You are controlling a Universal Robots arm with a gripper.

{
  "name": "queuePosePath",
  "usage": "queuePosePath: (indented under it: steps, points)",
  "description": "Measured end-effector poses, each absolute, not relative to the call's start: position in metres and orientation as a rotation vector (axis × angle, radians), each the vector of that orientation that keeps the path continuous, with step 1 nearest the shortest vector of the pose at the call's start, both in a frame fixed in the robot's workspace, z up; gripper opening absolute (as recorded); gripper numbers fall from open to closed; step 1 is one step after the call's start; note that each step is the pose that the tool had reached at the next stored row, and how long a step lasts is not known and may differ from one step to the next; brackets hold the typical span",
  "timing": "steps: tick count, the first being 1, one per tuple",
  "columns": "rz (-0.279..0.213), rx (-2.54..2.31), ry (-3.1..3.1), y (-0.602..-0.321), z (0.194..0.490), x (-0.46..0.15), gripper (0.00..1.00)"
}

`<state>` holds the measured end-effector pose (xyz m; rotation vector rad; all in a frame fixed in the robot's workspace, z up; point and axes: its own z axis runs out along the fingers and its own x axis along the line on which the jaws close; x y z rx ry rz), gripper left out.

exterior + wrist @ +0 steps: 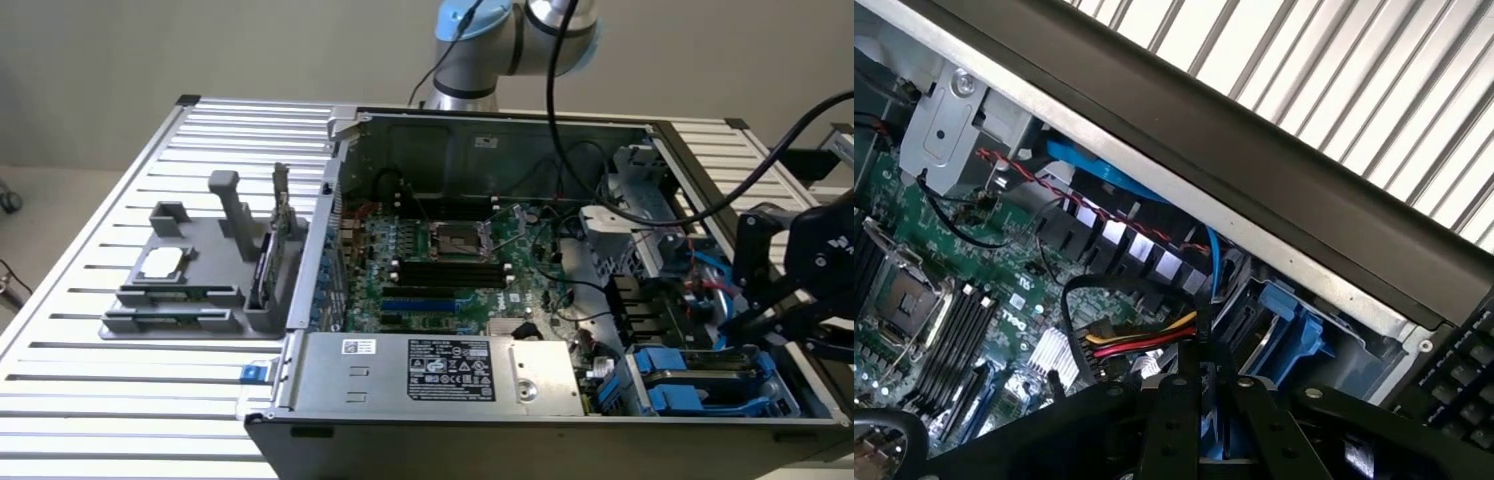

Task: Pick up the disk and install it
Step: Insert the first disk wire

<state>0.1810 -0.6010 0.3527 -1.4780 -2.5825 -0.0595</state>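
Note:
My gripper (pixel 751 322) hangs over the open computer case (pixel 334 180) at the exterior view's right, just above the blue drive bay (pixel 701 385). In the wrist view its two black fingers (pixel 1172 420) stand close together on a thin blue-edged plate seen edge-on, which looks like the disk (pixel 1207 425) in its blue frame. Little of the disk shows between the fingers, and its label is hidden. Beyond the fingertips lies the blue bay (pixel 1294 335), beside the case's side wall (pixel 1274 190).
A yellow, red and black cable bundle (pixel 1139 342) crosses just ahead of the fingers. The motherboard (pixel 447 255) fills the case's middle, and the silver power-supply box (pixel 441 368) lies at its front. A grey fixture (pixel 200 285) holding a small chip (pixel 163 262) stands on the slatted table (pixel 134 400).

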Motion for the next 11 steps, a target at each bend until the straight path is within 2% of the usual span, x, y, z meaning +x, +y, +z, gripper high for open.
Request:
queuePosePath:
  steps: [3,11]
  points:
    - [-0.031,-1.495,-2.587,-0.601,0.3527,0.1796,0.16]
    - [-0.036,-1.557,-2.551,-0.601,0.3529,0.1771,0.16]
